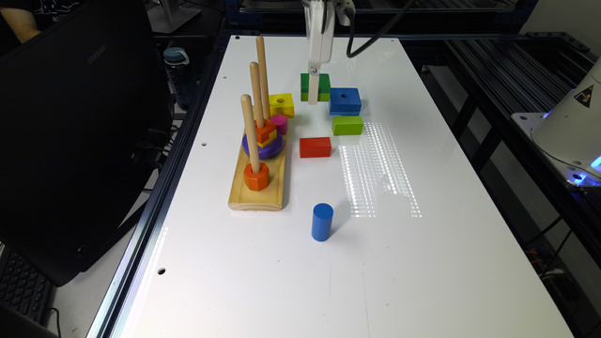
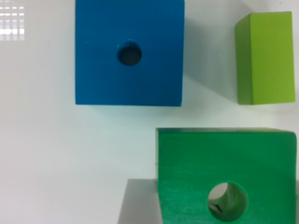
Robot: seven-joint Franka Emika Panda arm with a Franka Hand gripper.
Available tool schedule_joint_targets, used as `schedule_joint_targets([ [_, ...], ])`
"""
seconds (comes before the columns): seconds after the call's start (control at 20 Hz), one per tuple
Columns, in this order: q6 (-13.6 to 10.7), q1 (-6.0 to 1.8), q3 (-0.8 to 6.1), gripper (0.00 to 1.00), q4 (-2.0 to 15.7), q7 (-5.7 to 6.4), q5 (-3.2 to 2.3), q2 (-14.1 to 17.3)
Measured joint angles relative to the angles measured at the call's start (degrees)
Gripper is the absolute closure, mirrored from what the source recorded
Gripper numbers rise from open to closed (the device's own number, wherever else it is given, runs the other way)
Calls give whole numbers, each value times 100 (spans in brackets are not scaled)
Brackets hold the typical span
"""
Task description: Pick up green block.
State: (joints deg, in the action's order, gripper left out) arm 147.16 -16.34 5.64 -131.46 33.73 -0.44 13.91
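Gripper point(image 1: 313, 89) at green block point(image 1: 323, 83), grip state unclear; blue block point(image 1: 345, 100) just beside, lime block point(image 1: 347, 125) near.

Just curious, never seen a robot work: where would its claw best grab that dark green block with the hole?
Probably from straight above, pinching two opposite flat side faces of the green block. It lies flat, hole up, so the sides are parallel. The pair not facing the blue block looks freer.
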Motion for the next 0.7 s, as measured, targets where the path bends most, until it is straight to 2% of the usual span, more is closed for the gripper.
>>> schedule_joint_targets([
  [0.2, -263, 0, 7, 100, -4, 0, 13, -271],
  [0.55, -323, 0, 9, 100, 0, 1, 14, -346],
  [0.7, -532, 0, 13, 100, 15, 1, 25, -571],
])
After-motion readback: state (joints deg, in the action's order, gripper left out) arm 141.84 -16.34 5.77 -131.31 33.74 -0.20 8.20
